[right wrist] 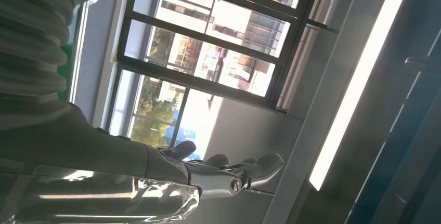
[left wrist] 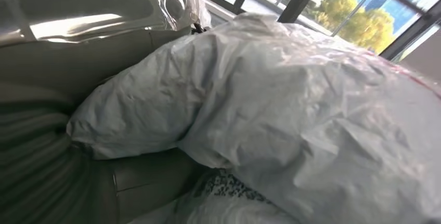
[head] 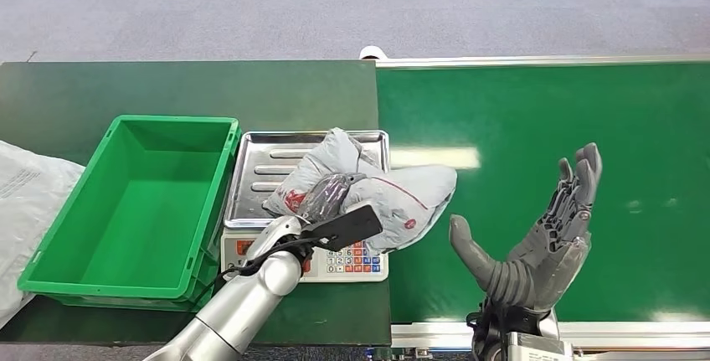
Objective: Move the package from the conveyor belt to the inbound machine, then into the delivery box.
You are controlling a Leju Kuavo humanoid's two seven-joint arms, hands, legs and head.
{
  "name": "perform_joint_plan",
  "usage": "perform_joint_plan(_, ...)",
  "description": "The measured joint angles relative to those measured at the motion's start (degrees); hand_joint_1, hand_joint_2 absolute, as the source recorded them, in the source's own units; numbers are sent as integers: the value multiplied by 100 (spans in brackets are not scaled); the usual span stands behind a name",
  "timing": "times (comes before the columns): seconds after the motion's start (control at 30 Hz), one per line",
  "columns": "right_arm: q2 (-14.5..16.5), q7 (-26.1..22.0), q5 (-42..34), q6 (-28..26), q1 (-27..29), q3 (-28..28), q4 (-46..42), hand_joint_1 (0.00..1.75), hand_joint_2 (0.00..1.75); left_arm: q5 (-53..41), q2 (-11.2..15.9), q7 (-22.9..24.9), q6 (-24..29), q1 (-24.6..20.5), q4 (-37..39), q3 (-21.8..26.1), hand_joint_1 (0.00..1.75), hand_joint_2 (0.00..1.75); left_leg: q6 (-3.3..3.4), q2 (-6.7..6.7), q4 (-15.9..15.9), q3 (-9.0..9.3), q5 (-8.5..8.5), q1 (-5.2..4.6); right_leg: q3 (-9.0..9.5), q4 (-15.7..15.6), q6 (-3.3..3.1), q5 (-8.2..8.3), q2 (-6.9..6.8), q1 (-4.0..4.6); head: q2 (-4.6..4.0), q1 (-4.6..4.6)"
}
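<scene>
held mid-frame above the inbound machine [head: 251, 156], package [head: 393, 193] under left hand [head: 326, 196] fingers clamped; right hand [head: 536, 235] fingers apart; delivery box [head: 59, 252] pending.

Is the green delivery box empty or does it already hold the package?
Empty: the green delivery box shows bare floor inside; the grey package is held over the scale tray.

We see grey carpet [head: 251, 18] across the top of the head frame, a dark green table [head: 167, 89] at left. Large dark-framed windows [right wrist: 208, 57] glow with daylight, beside a bright ceiling light strip [right wrist: 359, 83].
</scene>
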Motion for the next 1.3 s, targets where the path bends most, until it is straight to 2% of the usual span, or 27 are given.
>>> perform_joint_plan(0.13,-8,1,-7,-60,2,1,45,0,175,590,27,-444,543,241,-495,225,175,175,0,0,0,-5,0,1,-7,1,0,0,0,1,0,0)
perform_joint_plan(0.33,-47,-28,-64,-208,21,4,119,0,175,1292,158,-931,1399,549,-1668,554,175,175,0,1,-1,-15,0,1,-13,1,0,-1,0,1,0,1)
perform_joint_plan(0.6,-55,-211,-170,-231,141,2,214,0,175,1856,409,-1408,2415,840,-2927,1168,175,175,0,1,-1,-15,0,1,-14,1,0,-1,0,1,0,1)
perform_joint_plan(0.8,-55,-193,-179,-234,155,-16,245,0,175,2045,604,-1459,2809,947,-3295,1777,175,175,-1,2,-1,-14,1,1,-14,1,0,-1,0,1,0,1)
perform_joint_plan(1.03,-55,-108,-80,-235,283,-27,284,0,175,2000,729,-1356,3092,1182,-3319,2678,175,175,-1,3,-1,-17,0,1,-20,1,-1,-1,2,1,0,2)
perform_joint_plan(1.3,-55,0,-22,-235,339,-31,331,0,175,1201,727,-730,3101,1215,-3002,3688,169,175,-1,3,-1,-17,1,1,-20,1,-1,-1,1,1,0,2)
